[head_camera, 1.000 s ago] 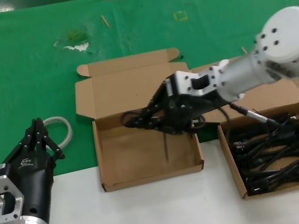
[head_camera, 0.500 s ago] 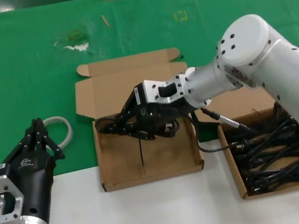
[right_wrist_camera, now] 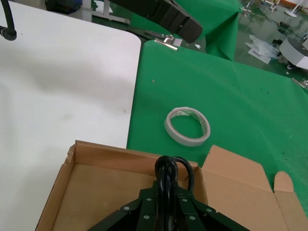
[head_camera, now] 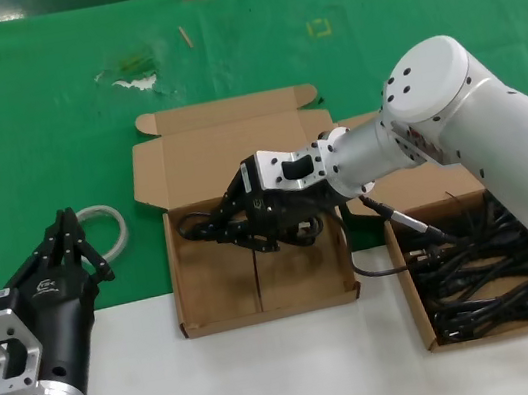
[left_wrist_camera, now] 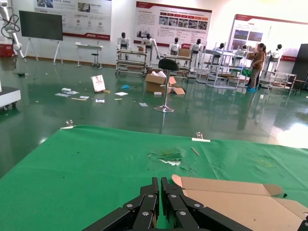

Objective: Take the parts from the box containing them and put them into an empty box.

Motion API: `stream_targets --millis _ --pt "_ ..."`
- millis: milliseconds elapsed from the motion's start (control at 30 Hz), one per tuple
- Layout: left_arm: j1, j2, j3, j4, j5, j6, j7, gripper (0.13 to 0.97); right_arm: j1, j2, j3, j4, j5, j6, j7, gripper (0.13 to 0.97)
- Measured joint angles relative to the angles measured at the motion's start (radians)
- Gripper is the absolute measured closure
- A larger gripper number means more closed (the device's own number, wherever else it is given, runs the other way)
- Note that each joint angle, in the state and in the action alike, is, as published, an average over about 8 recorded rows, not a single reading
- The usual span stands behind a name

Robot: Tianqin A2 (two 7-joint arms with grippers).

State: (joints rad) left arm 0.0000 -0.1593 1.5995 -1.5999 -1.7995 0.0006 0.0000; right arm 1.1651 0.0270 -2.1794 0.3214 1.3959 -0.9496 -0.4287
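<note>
Starting at the left of your head view, you see the left gripper (head_camera: 77,244) parked at about 8 o'clock, its black fingers pressed together with nothing between them; the left wrist view (left_wrist_camera: 160,199) confirms the tips meet. Just past it, at 9 o'clock, lies the grey-white ring (head_camera: 107,229) on the green cloth (head_camera: 29,125), partly hidden by the gripper. The right wrist view shows that ring (right_wrist_camera: 187,126) whole, apart from the box corner, which the head view cannot give you.

Near the centre sits the empty box (head_camera: 201,304), lid folded back toward 12 o'clock. Over its floor hangs the right gripper (head_camera: 218,227), clamped on a coiled power cord (head_camera: 275,231); one cable end trails toward 3 o'clock over the box wall. In the right wrist view you see the cord's loop (right_wrist_camera: 169,169) pinched between the fingers, with the bare box floor (right_wrist_camera: 96,197) below. Whether the cord touches the floor you cannot tell.

At 4 o'clock, the box containing them (head_camera: 416,304) holds the remaining cords (head_camera: 492,286), partly covered by the right arm.
</note>
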Motion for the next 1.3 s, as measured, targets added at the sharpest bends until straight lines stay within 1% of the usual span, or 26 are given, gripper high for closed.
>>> stream_targets --millis 267,567,833,867,1133,1267,1300 --pt "0.000 0.000 0.000 0.000 0.000 0.000 0.000 0.941 0.004 -0.017 0.006 -0.041 0.009 0.034 -0.028 0.914" --pt "0.000 0.000 0.000 0.000 0.000 0.000 0.000 0.941 0.002 -0.021 0.007 -0.043 0.009 0.045 -0.030 0.873" --pt "0.000 0.000 0.000 0.000 0.000 0.000 0.000 0.941 0.002 -0.021 0.007 -0.043 0.009 0.045 -0.030 0.766" --pt "0.000 0.000 0.000 0.000 0.000 0.000 0.000 0.941 0.002 -0.021 0.007 -0.043 0.009 0.045 -0.030 0.766" --pt "0.000 0.000 0.000 0.000 0.000 0.000 0.000 0.928 0.002 -0.021 0.007 -0.043 0.009 0.046 -0.030 0.593" --pt "0.000 0.000 0.000 0.000 0.000 0.000 0.000 0.920 -0.013 -0.017 0.014 -0.026 0.014 0.057 -0.024 0.593" --pt "0.000 0.000 0.000 0.000 0.000 0.000 0.000 0.920 -0.020 -0.015 0.017 -0.018 0.016 0.062 -0.021 0.567"
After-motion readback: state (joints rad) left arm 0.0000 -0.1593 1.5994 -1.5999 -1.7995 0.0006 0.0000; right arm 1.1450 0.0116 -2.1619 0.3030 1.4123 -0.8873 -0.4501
